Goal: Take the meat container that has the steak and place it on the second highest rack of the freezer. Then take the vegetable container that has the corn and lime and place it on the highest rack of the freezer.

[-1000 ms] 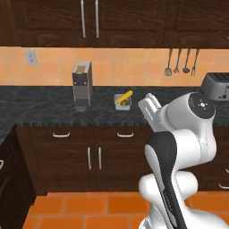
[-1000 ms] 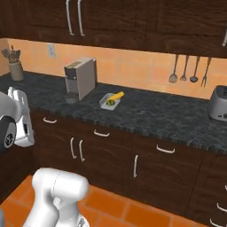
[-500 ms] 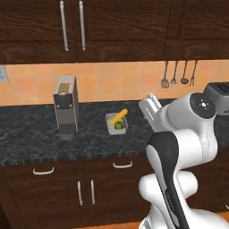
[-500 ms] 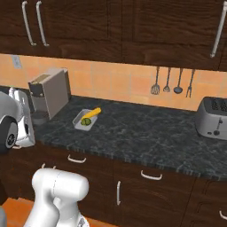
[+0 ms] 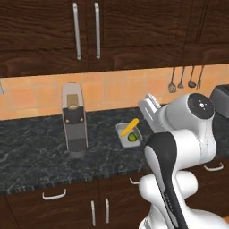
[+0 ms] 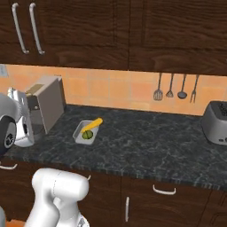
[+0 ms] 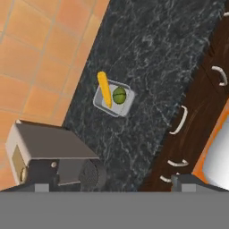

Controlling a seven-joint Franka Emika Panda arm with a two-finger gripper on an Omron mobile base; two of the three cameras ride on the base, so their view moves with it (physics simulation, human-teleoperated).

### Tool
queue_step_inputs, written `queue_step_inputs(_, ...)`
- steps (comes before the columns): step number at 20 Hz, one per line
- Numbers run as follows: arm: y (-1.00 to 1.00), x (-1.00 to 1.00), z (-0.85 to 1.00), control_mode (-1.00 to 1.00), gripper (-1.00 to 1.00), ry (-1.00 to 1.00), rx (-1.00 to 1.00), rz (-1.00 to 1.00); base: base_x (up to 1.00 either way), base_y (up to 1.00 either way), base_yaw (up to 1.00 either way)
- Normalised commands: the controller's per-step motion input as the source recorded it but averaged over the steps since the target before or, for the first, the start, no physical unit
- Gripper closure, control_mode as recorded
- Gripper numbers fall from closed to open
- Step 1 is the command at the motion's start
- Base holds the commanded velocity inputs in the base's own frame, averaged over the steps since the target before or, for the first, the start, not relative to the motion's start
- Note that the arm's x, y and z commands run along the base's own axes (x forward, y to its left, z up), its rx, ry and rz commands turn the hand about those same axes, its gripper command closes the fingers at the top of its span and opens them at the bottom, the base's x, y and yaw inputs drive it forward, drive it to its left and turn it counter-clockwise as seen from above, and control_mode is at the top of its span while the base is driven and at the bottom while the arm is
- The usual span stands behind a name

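Hand (image 7: 109, 187) spread wide, empty, hangs well above the small grey tray (image 7: 113, 99) holding yellow corn cob (image 7: 104, 89) and green lime (image 7: 119, 95), sighting it for pickup.

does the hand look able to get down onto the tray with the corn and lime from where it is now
Probably yes. The tray with the corn and lime sits in the open on the counter. The coffee machine stands apart to one side, and nothing lies over the tray. The hand is open.

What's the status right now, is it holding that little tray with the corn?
Gripper open, holding nothing. Tray with corn and lime sits on the counter, untouched. Coffee machine beside it, apart.
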Motion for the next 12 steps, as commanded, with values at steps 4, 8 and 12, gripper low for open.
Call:
queue_step_inputs(4,0.0,0.0,0.0,1.0,-1.0,0.0,0.0,0.0,0.33,0.02,-0.07)
queue_step_inputs(8,-0.51,0.0,-0.72,-1.0,-1.0,0.0,0.11,0.0,0.0,0.0,0.0)
queue_step_inputs(12,-0.57,0.11,-0.56,-1.0,-1.0,0.1,0.06,0.0,0.0,0.0,0.0)
